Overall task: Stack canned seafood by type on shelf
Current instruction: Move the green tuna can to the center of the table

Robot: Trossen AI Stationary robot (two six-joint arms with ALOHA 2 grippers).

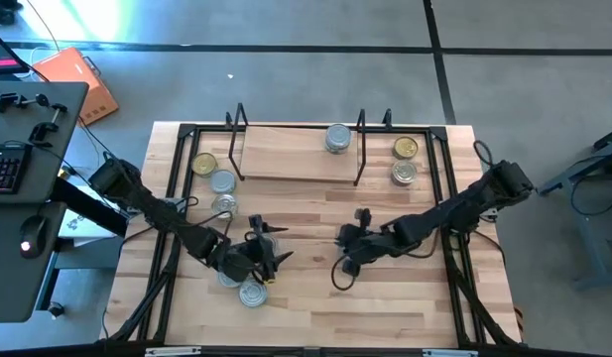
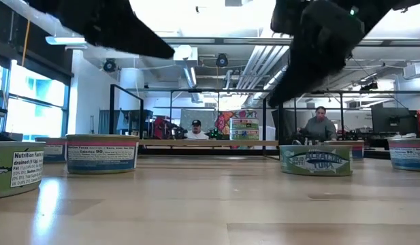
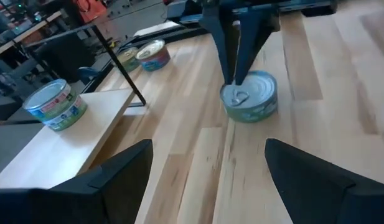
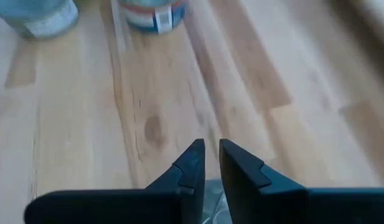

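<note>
The shelf (image 1: 286,154), a light board with black wire uprights, stands at the table's far side and carries a two-tin stack (image 1: 337,138). Loose tins lie left of it, one gold (image 1: 204,164) and two silver (image 1: 223,181), and right of it, one gold (image 1: 406,148) and one silver (image 1: 404,174). Two silver tins (image 1: 252,294) sit by my left gripper (image 1: 266,250), which is open and touches nothing. My right gripper (image 1: 347,260) is shut and points down over a green-labelled tin (image 3: 249,99) standing on the table. My right gripper comes from above, its fingertips (image 3: 236,78) a little above the silver top (image 3: 244,93) of the green-labelled tin, near the pull tab. The tin stands flat on the table. The fingertips do not touch the top.
Black frame rails (image 1: 177,188) run along the table's left and right sides. Bare wood lies between the two grippers and in front of the shelf. In the low view, people sit at desks in the room far behind the table.
</note>
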